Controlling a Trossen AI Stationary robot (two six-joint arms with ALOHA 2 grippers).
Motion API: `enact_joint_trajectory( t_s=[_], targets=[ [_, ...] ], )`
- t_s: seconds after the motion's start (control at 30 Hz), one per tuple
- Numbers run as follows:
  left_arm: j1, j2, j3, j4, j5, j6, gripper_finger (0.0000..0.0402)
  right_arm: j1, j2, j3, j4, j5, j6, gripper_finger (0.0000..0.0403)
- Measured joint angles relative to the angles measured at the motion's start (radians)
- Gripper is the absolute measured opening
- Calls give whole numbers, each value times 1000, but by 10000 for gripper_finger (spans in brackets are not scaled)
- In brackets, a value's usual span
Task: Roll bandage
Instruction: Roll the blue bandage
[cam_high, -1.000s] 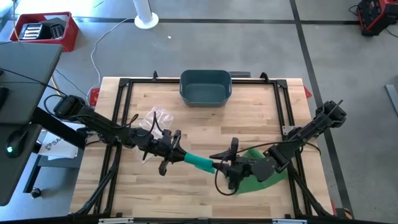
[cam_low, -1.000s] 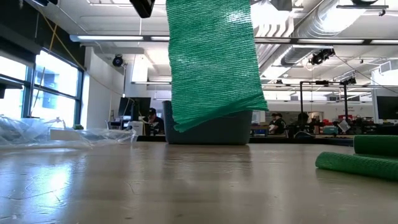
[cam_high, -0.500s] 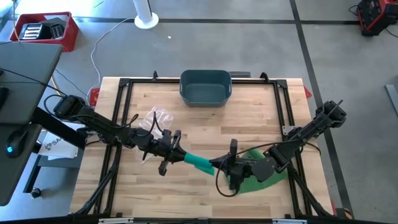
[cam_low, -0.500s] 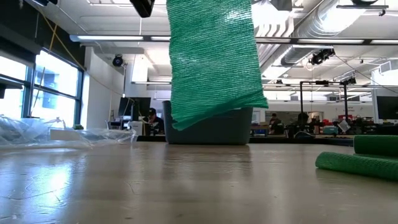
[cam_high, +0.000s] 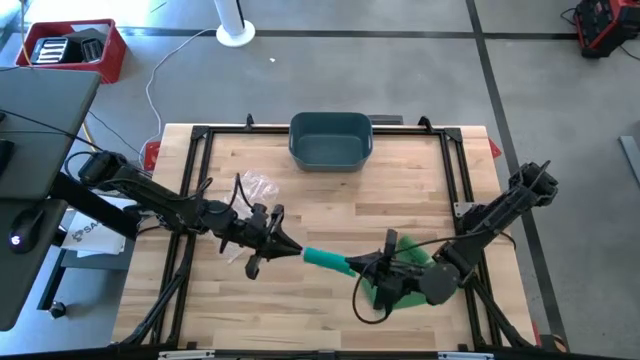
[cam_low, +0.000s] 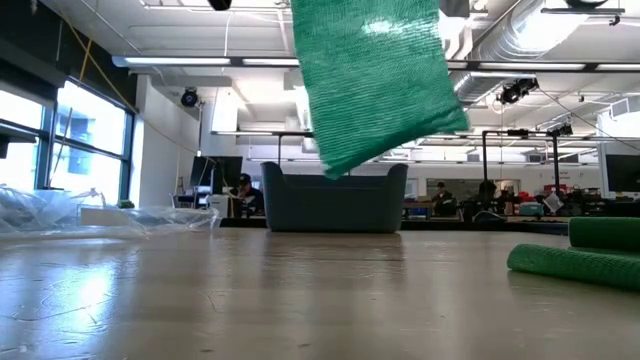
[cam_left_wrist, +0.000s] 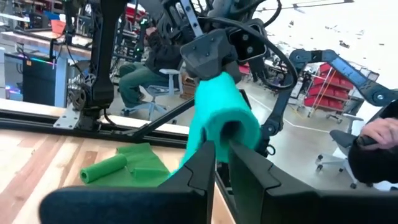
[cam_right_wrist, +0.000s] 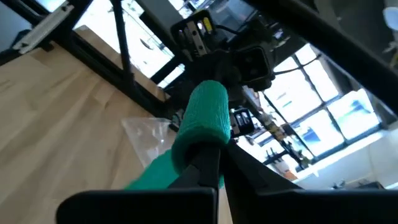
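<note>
High view: I'm seeing the left gripper sitting over the wooden table left of centre, pinching the left end of the green bandage roll. The right gripper is clamping the roll's other end, so the roll is hanging in the air btwn the two, tilted a bit. A loose green bandage heap is lying under and behind the right arm. A clear plastic wrapper is lying near the left arm; a blue-grey bin is sitting at the table's far edge.

Low view: the bandage is hanging well above the tabletop, w/ its lower edge slanting. More green bandage is resting on the table at right, the bin is standing behind, and the wrapper is lying at left.

Left wrist view: my left fingers are standing narrow, nipping the roll's hollow end; the right arm is gripping the far end. A small green roll and folded bandage are lying on the wood.

Right wrist view: the right fingers are closing tight on the roll, w/ the left gripper behind it.
</note>
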Motion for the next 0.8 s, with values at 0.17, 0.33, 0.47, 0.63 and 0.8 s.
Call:
enact_joint_trajectory(
  t_s=[0.17, 0.33, 0.47, 0.63, 0.8],
  targets=[
    [-3, -32, 0, -29, 0, 31, 41, 29, -24, 0, 20, 36, -25, 1],
    [-17, -43, 0, -26, -1, 147, 41, 37, -90, 0, -116, 3, 80, 1],
    [-36, -43, 0, -14, -3, 285, 41, 14, -146, 0, -208, -189, 191, 0],
    [-90, -41, -1, 29, -3, 556, 40, -36, -153, 0, -244, -380, 241, 0],
    [-146, -17, -1, 114, -37, 765, 50, -93, -153, 0, -260, -490, 273, 0]
  ],
)
